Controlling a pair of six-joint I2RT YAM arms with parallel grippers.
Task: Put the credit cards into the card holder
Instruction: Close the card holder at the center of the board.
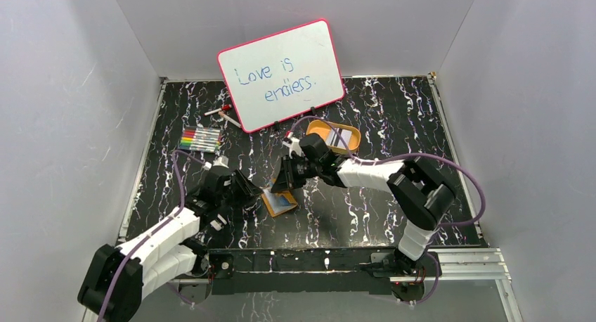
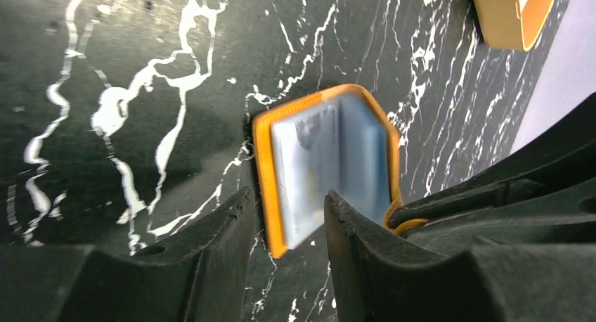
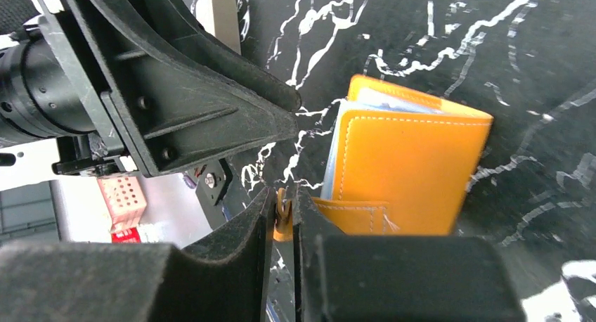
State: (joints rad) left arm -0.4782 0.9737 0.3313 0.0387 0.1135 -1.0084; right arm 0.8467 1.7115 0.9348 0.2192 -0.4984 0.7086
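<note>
Note at left the left gripper (image 2: 288,202), jaws parted and grasping nothing, set low astride the near corner of the card holder (image 2: 365,160), having just let go of it and drawing away over the black marbled table (image 1: 337,220). Between both grippers, lying open: orange-tan leather-like cover with white stitching, clear sleeves (image 2: 309,174) fanned up, something pale blue showing through. Further right, see the right gripper (image 3: 282,195) clenched on the holder's snap strap (image 3: 282,220), likely to hold the cover lifted for loading, and behind it the credit cards (image 1: 337,136), pale, in the orange oval tray (image 1: 353,145).
</note>
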